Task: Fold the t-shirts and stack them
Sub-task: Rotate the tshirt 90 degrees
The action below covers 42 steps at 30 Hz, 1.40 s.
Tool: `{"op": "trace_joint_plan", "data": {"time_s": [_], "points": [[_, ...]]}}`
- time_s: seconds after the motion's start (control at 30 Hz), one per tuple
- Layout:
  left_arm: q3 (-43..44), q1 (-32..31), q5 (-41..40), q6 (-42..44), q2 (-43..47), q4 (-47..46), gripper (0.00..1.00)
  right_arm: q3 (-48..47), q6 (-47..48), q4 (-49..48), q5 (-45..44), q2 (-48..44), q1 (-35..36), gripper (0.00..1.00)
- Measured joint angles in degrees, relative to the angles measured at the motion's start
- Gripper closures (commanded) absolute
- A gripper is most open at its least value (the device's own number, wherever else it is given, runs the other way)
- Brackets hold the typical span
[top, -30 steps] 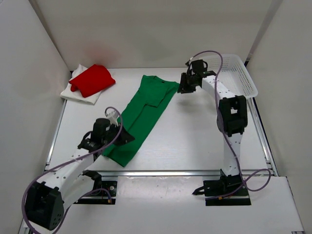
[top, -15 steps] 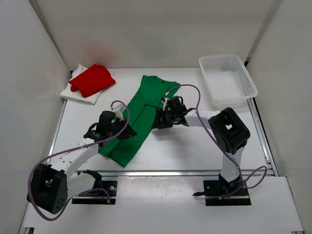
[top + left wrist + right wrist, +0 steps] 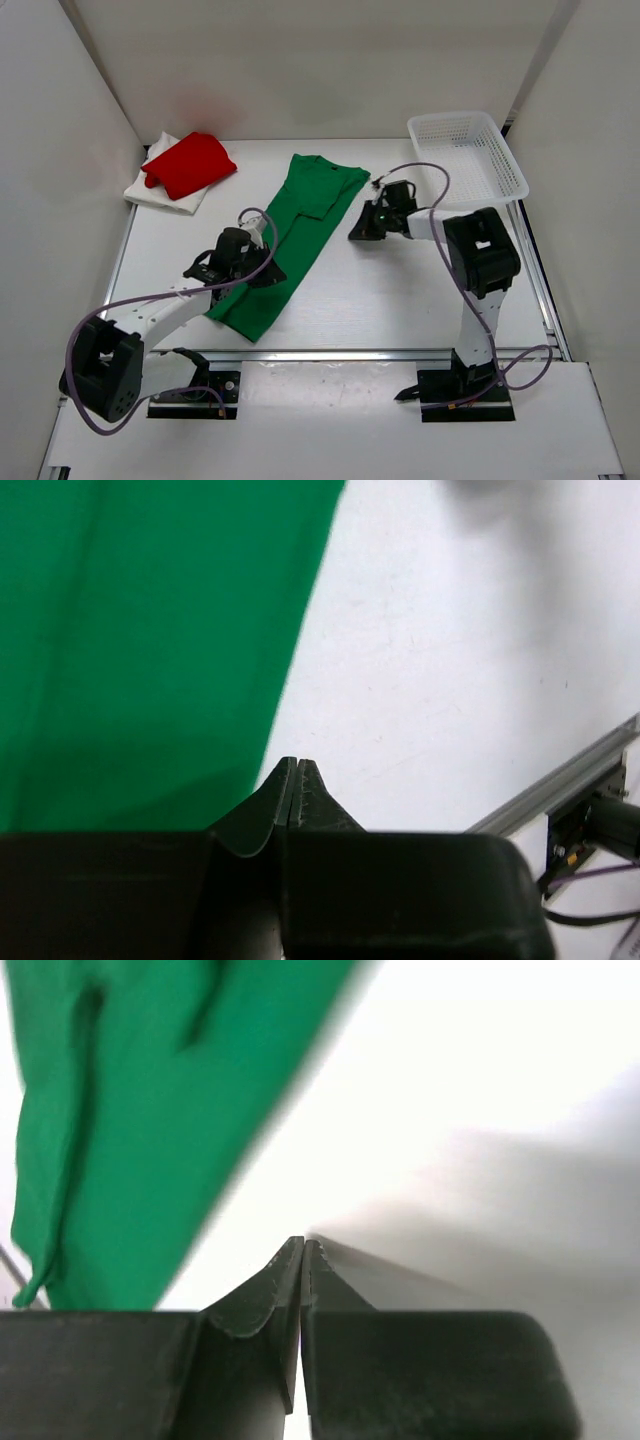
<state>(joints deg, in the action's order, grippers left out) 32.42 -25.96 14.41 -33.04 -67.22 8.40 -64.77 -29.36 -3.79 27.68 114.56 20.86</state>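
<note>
Green t-shirt (image 3: 300,225) on table (image 3: 400,285), outside basket (image 3: 468,150)

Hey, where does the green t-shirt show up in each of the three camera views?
Top: the green t-shirt lies centre-left, a long diagonal strip.
Left wrist: it fills the upper left.
Right wrist: upper left, blurred.
Shared landmark: the shirt's long edge against the white table.

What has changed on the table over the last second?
The right gripper swung from by the basket in to the green t-shirt's right edge, then back onto bare table, slightly open and empty. The left gripper edged forward to that edge, shut, holding nothing. Green t-shirt, red t-shirt, white t-shirt and basket stayed put.
</note>
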Motion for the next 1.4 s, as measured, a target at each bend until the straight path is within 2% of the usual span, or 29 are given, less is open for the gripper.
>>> {"op": "trace_joint_plan", "data": {"time_s": [0.03, 0.1, 0.17, 0.2, 0.27, 0.33, 0.4, 0.53, 0.57, 0.63, 0.73, 0.87, 0.93, 1.03, 1.1, 1.17, 1.27, 1.4], "points": [[0.0, -0.9, -0.1, -0.3, -0.7, -0.3, 0.94, -0.2, 0.7, 0.7, 0.6, 0.0, -2.7, 0.94], [0.0, -2.3, -0.3, -0.6, -1.9, -0.9, 0.95, -0.8, 1.5, 2.1, 1.8, -0.2, -6.4, 0.67], [0.0, -3.0, -0.3, -0.8, -2.7, -1.0, 0.94, -0.8, 2.6, 3.0, 2.4, -1.3, -8.8, 0.55], [0.0, -3.0, -0.3, -0.9, -2.8, -1.1, 0.95, -0.8, 3.1, 3.5, 2.1, -2.0, -8.9, 0.52], [0.1, -2.5, -0.4, -0.9, -2.8, -1.2, 0.95, -1.2, 4.1, 4.6, 2.0, -2.6, -7.1, 0.51], [0.4, -2.3, -0.5, -1.0, -2.8, -1.2, 0.96, -2.9, 4.4, 5.3, 1.5, -1.7, -3.4, 0.53], [0.8, -2.3, -0.9, -0.9, -2.8, -1.2, 0.95, -5.4, 4.3, 5.6, 1.1, 0.2, -0.3, 0.63], [1.1, -2.2, -1.0, -0.8, -2.7, -1.6, 0.96, -10.8, 2.5, 4.9, 1.2, 5.6, 4.0, 0.76], [1.0, -2.0, -1.0, -0.8, -2.6, -1.6, 0.95, -11.6, 2.2, 4.8, 1.2, 6.3, 4.2, 0.79], [1.0, -1.4, -1.0, -0.7, -2.4, -1.7, 0.96, -13.8, 1.4, 5.0, 1.2, 8.2, 3.8, 0.92], [1.0, -0.7, -1.0, -0.3, -2.4, -1.7, 0.95, -16.2, 0.9, 5.6, 1.9, 10.2, 2.1, 1.00], [1.1, -1.4, -1.0, -0.4, -2.9, -1.9, 0.93, -19.0, 2.8, 9.7, 1.6, 11.0, -1.4, 1.00], [1.1, -2.4, -1.0, -0.4, -3.6, -2.0, 0.92, -21.4, 4.2, 12.7, 1.4, 11.6, -4.2, 0.96], [1.4, -3.7, -1.0, -0.4, -4.8, -1.9, 0.90, -27.0, 6.4, 17.1, 1.0, 13.6, -9.1, 0.80], [1.5, -4.0, -1.1, -0.2, -5.0, -1.4, 0.85, -28.7, 7.7, 18.4, 0.3, 13.8, -12.1, 0.66], [1.5, -3.9, -2.0, 0.3, -4.7, -0.7, 0.80, -28.0, 8.5, 19.0, -0.8, 12.4, -14.6, 0.59], [1.1, -2.3, -3.2, 1.2, -2.8, 0.8, 0.70, -20.5, 8.4, 18.3, -2.6, 6.3, -15.2, 0.57], [-2.3, 2.6, -4.8, 1.8, 1.8, 2.3, 0.57, -0.7, 6.8, 14.1, -4.6, -9.4, -9.0, 0.57]]}}
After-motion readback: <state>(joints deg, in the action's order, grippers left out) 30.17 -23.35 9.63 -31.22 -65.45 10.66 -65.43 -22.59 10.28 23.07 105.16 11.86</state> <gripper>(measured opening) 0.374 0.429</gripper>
